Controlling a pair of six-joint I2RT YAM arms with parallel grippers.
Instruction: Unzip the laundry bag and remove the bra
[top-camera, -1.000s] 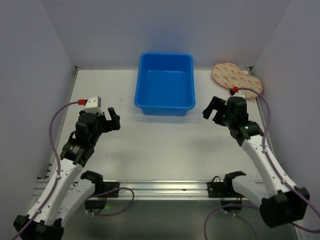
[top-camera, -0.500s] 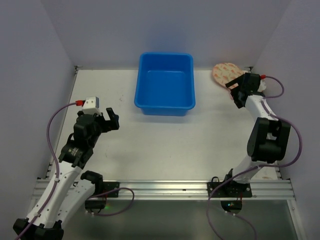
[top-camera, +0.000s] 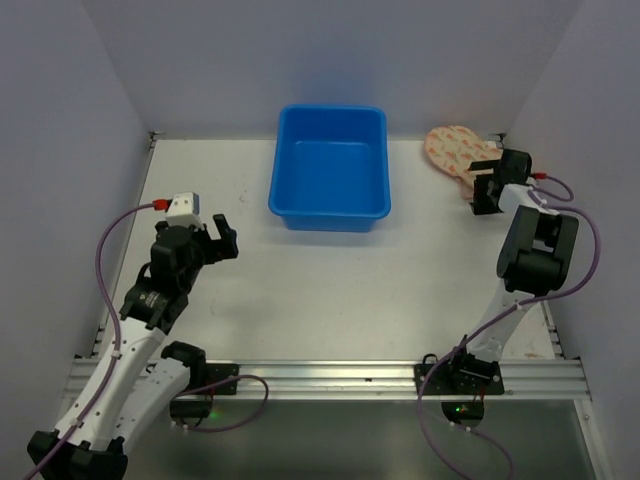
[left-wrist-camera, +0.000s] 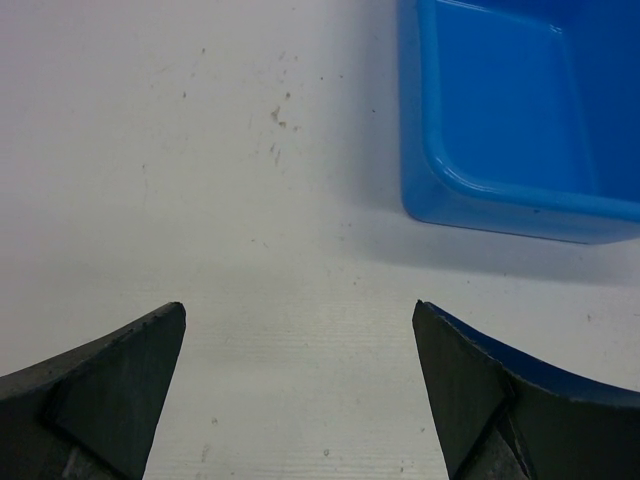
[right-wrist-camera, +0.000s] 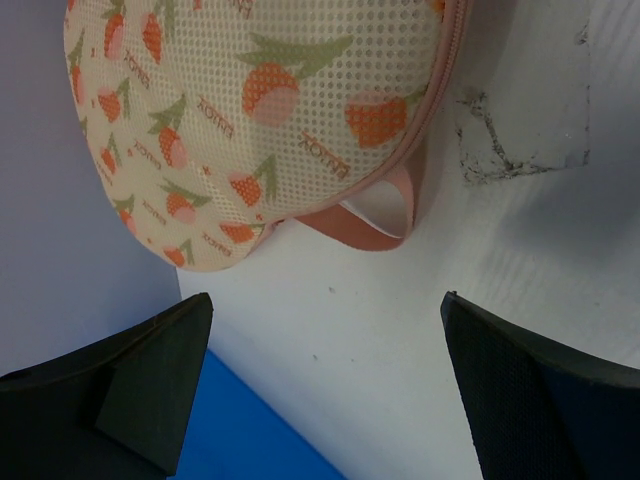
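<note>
The laundry bag (top-camera: 455, 148), cream with orange print and pink edging, lies flat at the back right corner of the table. In the right wrist view it (right-wrist-camera: 260, 110) fills the top, with a pink loop (right-wrist-camera: 385, 225) at its near edge. My right gripper (top-camera: 482, 188) is open and empty, just beside the bag's near right end; in its own view the gripper (right-wrist-camera: 328, 300) has bare table between its jaws. My left gripper (top-camera: 222, 238) is open and empty over the left of the table, and its own view shows it (left-wrist-camera: 300, 310) over bare table. The bra is hidden.
A blue plastic tub (top-camera: 330, 168) stands at the back centre, between the two arms; it also shows in the left wrist view (left-wrist-camera: 520, 110) and the right wrist view (right-wrist-camera: 230, 440). Walls close in the table at the back and on both sides.
My right arm has swung from mid-right of the table back to the far right corner, next to the bag. The left arm has barely moved.
</note>
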